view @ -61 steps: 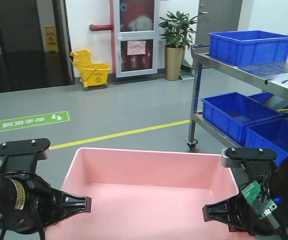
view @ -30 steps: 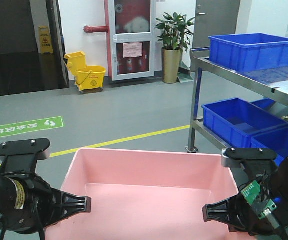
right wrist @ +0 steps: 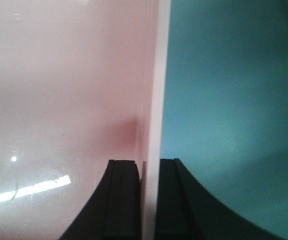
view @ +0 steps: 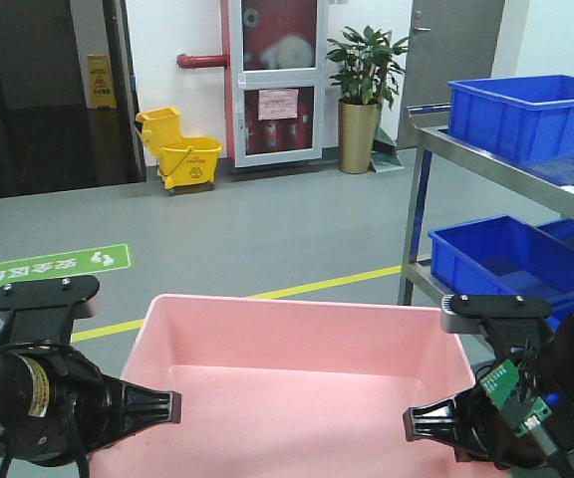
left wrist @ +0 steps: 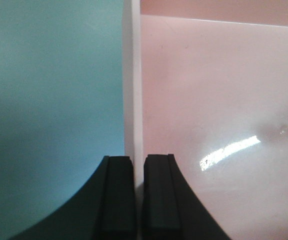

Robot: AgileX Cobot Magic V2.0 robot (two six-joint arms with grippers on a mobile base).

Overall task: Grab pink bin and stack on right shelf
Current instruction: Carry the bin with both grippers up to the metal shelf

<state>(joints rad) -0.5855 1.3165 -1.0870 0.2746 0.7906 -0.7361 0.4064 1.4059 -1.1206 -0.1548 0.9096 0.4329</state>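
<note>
A: List the risks from here.

B: Expect slip first. Note the left gripper (left wrist: 138, 167), clamped tight on the left wall of the large, shallow, pale pink plastic bin (view: 302, 358). Note the right gripper (right wrist: 149, 167), clamped the same way on the right wall. Grips only a thin wall at each side, so the bin could twist or drop if one arm leads the other. Watch also for collision with the deep blue plastic crates (view: 536, 115) on the steel shelf rack (view: 556, 177), well ahead and to the right of the right fingers.

A: Describe the bin.

B: Reads as plain pink, smooth and glossy, with sloped walls, a rolled rim and nothing inside. Spans the gap between the two pairs of fingers, one pad inside each wall and one outside. Appears held off the grey-green floor (view: 267, 219), well short of the rack.
</note>
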